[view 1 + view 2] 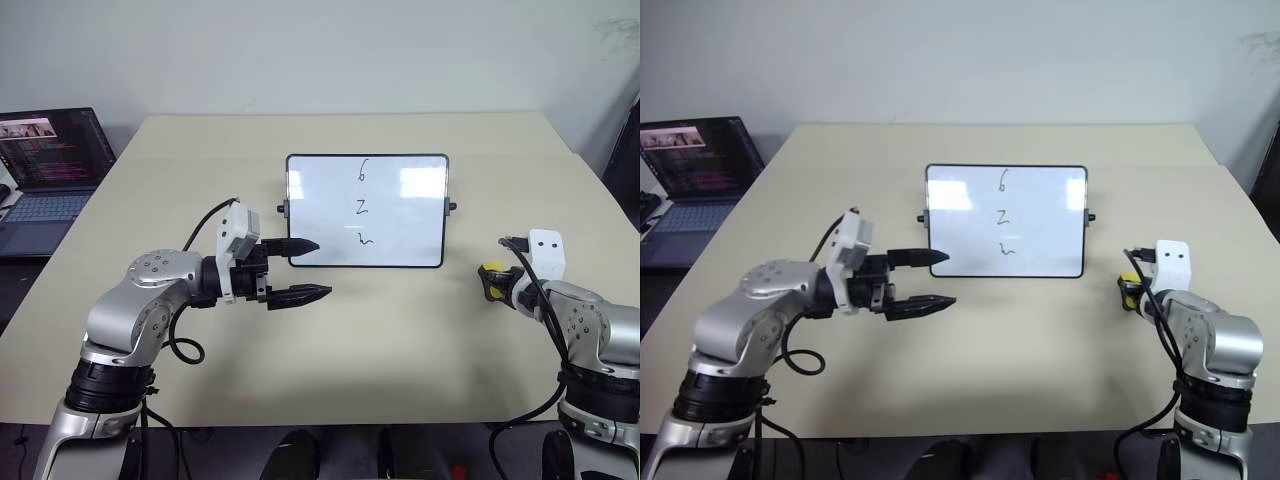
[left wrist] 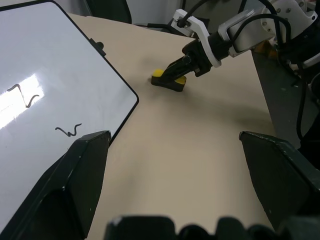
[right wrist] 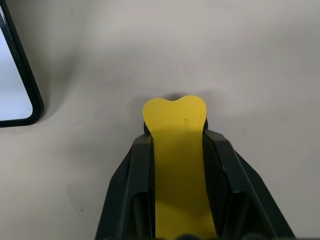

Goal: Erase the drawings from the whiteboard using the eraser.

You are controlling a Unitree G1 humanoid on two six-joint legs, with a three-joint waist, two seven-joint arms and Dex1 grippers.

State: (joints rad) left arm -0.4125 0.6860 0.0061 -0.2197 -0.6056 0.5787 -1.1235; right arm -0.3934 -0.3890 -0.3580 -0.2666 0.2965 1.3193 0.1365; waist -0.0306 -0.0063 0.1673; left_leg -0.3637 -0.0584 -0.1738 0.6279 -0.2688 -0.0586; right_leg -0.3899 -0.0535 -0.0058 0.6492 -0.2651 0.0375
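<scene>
Eraser (image 3: 176, 150) is pinched on the desk (image 1: 400, 340) by the right end effector (image 3: 176, 145) – ready for wiping the drawings (image 1: 363, 206) – while the left end effector (image 1: 300, 270), spread, is held beside the whiteboard (image 1: 420, 215), likely for bracing.

We take this for a plain office or lab room used for robot trials. A broad beige tabletop (image 1: 400, 360) stands against a bare, pale wall (image 1: 320, 50) with nothing hung on it. At its far left corner we see an open laptop (image 1: 50, 170) on a lower surface, its screen showing dark windows of coloured text lines like code. A small framed whiteboard (image 1: 366, 210) stands propped near the middle of the tabletop. In the left wrist view, loose black cables (image 2: 305, 100) hang beside the edge of the tabletop, against a grey floor.
</scene>
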